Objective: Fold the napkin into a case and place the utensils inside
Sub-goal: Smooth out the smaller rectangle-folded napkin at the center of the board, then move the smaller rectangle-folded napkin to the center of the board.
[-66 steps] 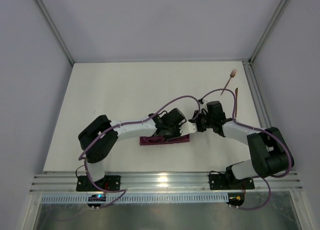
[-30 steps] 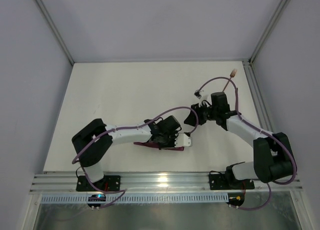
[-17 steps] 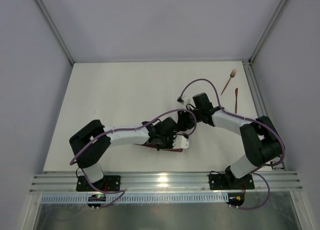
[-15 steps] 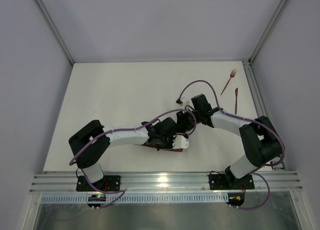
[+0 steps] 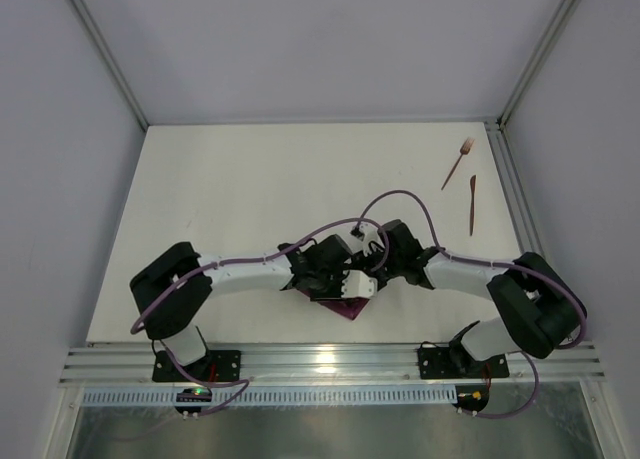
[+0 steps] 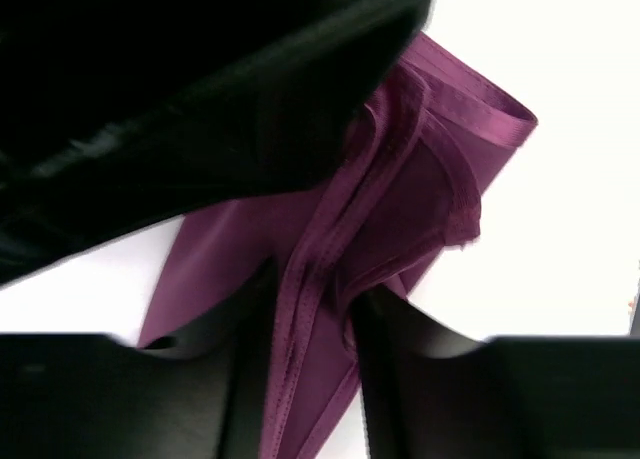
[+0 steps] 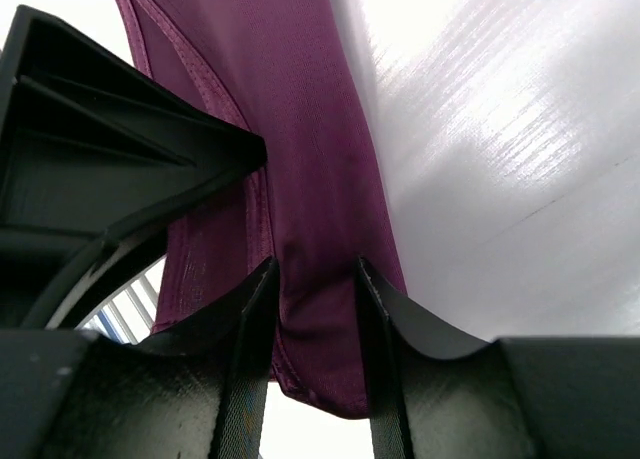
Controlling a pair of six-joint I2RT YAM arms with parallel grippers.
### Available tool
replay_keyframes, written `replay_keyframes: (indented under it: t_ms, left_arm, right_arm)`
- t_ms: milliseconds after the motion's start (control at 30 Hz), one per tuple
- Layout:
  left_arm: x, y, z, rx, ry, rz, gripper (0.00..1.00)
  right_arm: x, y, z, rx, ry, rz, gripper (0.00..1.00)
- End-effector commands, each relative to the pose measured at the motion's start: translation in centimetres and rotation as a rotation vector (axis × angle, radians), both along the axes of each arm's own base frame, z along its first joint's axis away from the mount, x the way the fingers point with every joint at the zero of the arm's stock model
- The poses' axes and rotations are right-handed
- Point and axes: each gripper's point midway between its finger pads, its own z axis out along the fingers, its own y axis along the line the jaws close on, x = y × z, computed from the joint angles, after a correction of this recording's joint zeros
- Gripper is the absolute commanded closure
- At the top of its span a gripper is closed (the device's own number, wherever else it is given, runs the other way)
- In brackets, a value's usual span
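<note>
Limp and likely light, the soft plum-purple cloth napkin (image 7: 300, 99) is best held at its hemmed edge. The right gripper (image 7: 315, 279) has its jaws astride the cloth. Whether the left gripper (image 6: 310, 329) jaws grip it, I cannot tell.

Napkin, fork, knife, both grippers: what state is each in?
napkin: folded and bunched, not yet a flat case
fork: loose on the table, untouched
knife: loose beside the fork, untouched
left gripper: jaws astride napkin folds, grip unclear
right gripper: jaws astride napkin, grip unclear

Bright even light, overexposed wrist views
</note>
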Motion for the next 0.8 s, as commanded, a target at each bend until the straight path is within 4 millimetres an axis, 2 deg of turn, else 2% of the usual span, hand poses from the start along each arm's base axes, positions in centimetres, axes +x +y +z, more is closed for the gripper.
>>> replay_keyframes:
  t_ms: [0,100,233,367,400,500,533,633,667,767]
  left_arm:
    - [-1.6,0.0,1.6,-0.022,0.066,-0.027,0.6]
    - [-3.3,0.8,2.7,-0.016,0.124,-0.069,0.57]
    - [-6.0,2.3,5.9,-0.03,0.246,-0.114,0.53]
    - [-5.8,4.9,7.8,-0.026,0.324,-0.033,0.52]
    - [-4.5,6.2,7.6,0.0,0.298,0.025,0.52]
    - [-3.2,9.4,5.8,0.091,0.254,0.125,0.53]
    - [-2.9,11.1,4.3,0.153,0.236,0.165,0.58]
    - [-1.2,12.6,2.3,0.2,0.202,0.249,0.68]
    - [-0.3,12.6,1.3,0.192,0.183,0.278,0.68]
    - [2.1,12.9,0.1,0.18,0.138,0.369,0.65]
  right_arm:
    - [0.8,0.4,0.5,0.028,-0.051,-0.056,0.59]
    - [0.8,0.6,1.0,0.048,-0.074,-0.062,0.59]
    - [0.9,0.4,1.4,0.058,-0.097,-0.08,0.58]
    - [0.5,0.6,1.3,0.06,-0.104,-0.093,0.57]
    - [0.4,0.7,1.2,0.06,-0.103,-0.096,0.58]
    - [0.3,0.9,0.9,0.064,-0.105,-0.112,0.58]
    - [0.4,1.0,1.0,0.072,-0.113,-0.118,0.57]
    - [0.5,1.1,1.0,0.078,-0.117,-0.138,0.57]
    - [0.5,1.3,1.1,0.081,-0.12,-0.14,0.57]
    - [0.9,1.6,1.2,0.085,-0.128,-0.153,0.57]
